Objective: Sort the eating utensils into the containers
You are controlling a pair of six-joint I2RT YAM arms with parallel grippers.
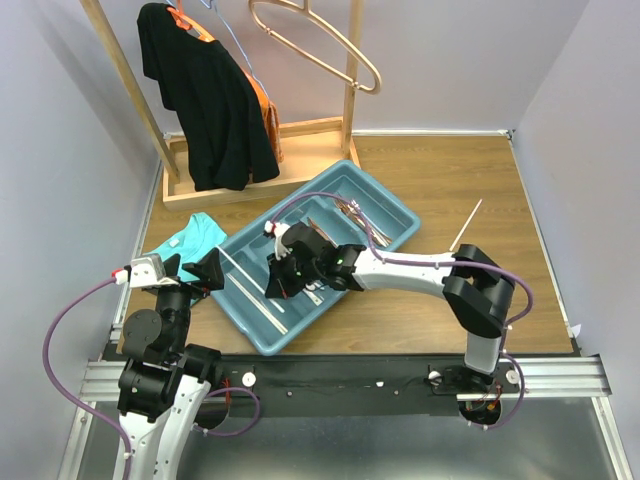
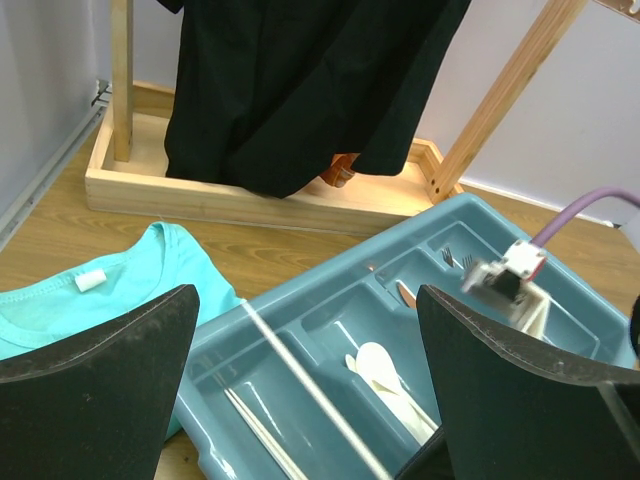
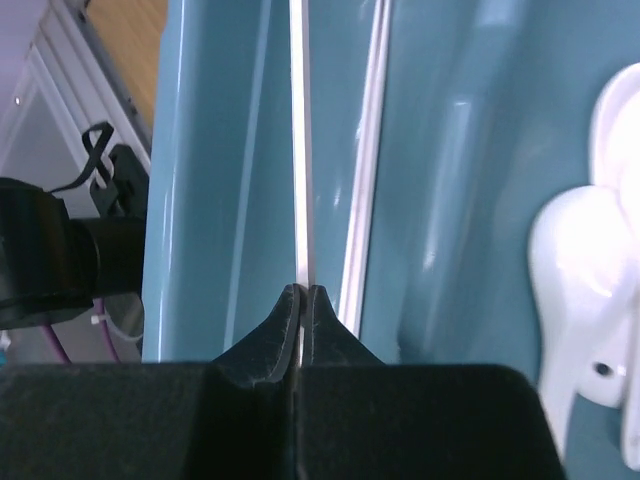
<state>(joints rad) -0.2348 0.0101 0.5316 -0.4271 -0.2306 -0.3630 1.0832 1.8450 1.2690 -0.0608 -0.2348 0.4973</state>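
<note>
Seen from above, the right hand (image 1: pixel 280 272) hid the middle of the tray (image 1: pixel 398 212). In the wrist view over the tray, a chopstick (image 3: pixel 298 150) ran off the top edge; spoons (image 3: pixel 590 270) were cut off at right.

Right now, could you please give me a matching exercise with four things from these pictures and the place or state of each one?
Things:
1. right gripper
2. left gripper
3. spoons
4. black shirt

Place or state:
A. hanging on the wooden rack
B. open
C. shut on a chopstick
D. lying in the tray

Pairs: 1-C, 2-B, 3-D, 4-A
</note>
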